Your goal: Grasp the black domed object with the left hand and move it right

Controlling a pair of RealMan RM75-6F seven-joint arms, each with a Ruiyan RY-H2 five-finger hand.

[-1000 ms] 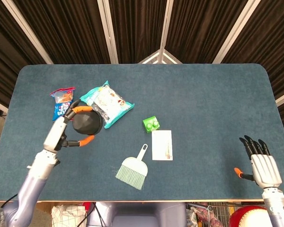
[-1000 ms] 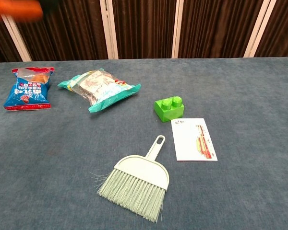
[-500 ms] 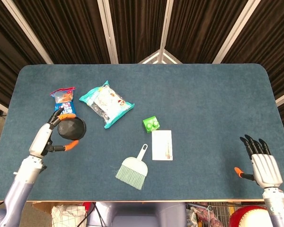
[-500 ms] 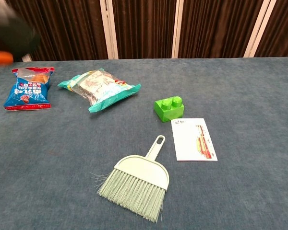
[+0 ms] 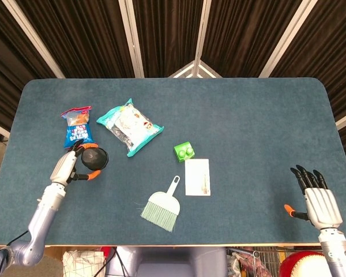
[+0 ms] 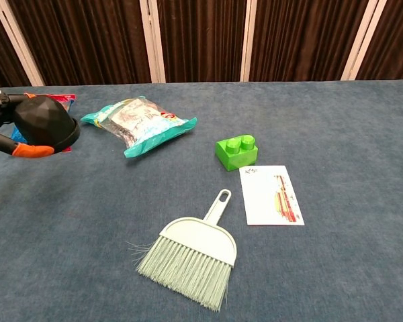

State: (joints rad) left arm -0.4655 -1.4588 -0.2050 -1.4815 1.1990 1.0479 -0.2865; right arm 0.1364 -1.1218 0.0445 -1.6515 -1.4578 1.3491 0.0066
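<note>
My left robot hand [image 5: 69, 168] grips the black domed object [image 5: 94, 157] at the counter's [image 5: 248, 115] left side, just near of the blue snack bag [image 5: 76, 125]. To its right lies bare blue surface before the small brush [image 5: 161, 206]. My right robot hand [image 5: 317, 199] rests spread and holding nothing at the near right edge.

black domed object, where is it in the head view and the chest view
Head view: black domed object left of centre, below the blue snack bag.
Chest view: far left edge, in front of that bag.
Shared landmark: teal snack bag to its right.
</note>
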